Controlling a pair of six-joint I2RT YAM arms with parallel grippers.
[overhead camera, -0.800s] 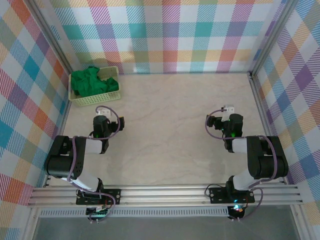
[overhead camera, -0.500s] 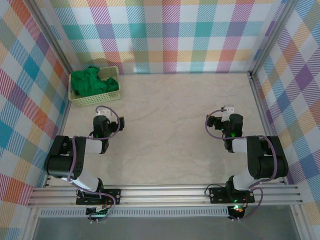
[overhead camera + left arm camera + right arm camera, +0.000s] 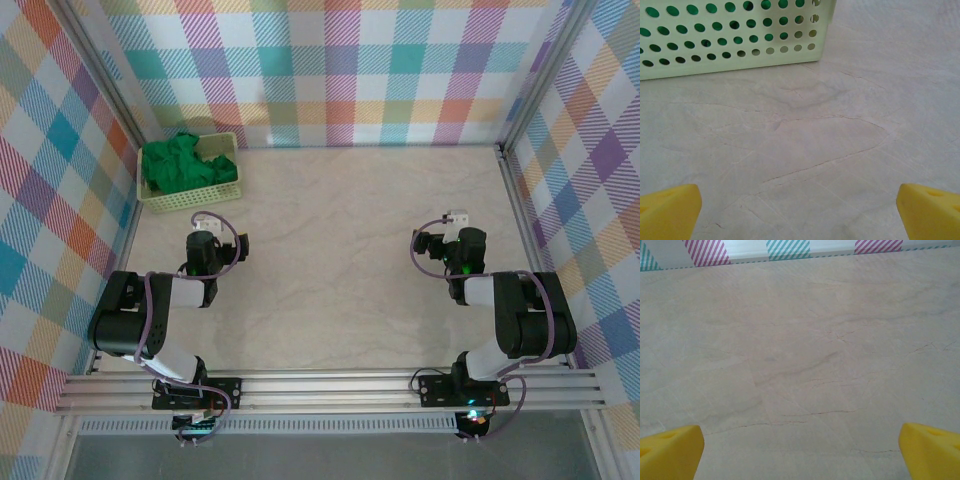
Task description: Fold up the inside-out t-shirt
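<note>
The bright green t-shirt [image 3: 180,163] lies bunched up inside a pale yellow-green lattice basket [image 3: 192,200] at the table's far left corner. My left gripper [image 3: 205,222] sits just in front of the basket, open, with nothing between its yellow fingertips [image 3: 670,210]. In the left wrist view the basket [image 3: 730,37] has green fabric showing through its holes. My right gripper [image 3: 455,218] rests over bare table on the right side, open and holding nothing, its yellow fingertips [image 3: 930,450] wide apart.
The marbled beige tabletop [image 3: 340,250] is bounded by plaid walls [image 3: 350,70] at the back and both sides. An aluminium rail [image 3: 330,390] runs along the near edge by the arm bases.
</note>
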